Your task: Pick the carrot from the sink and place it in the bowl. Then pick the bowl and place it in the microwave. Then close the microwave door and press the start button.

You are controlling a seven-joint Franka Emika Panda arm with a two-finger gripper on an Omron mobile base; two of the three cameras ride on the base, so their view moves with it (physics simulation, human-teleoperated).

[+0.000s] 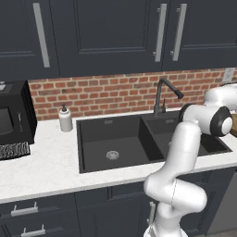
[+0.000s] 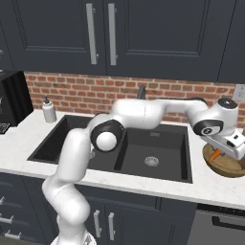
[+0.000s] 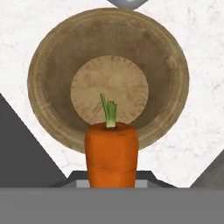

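One stubby orange carrot (image 3: 111, 155), green-stemmed

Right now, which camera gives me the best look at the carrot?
The hand view: the carrot sits large and centred, green stem up, held in the hand over the wooden bowl. The right base view shows just a small orange sliver under the hand above the bowl. In the left base view I can't make it out.
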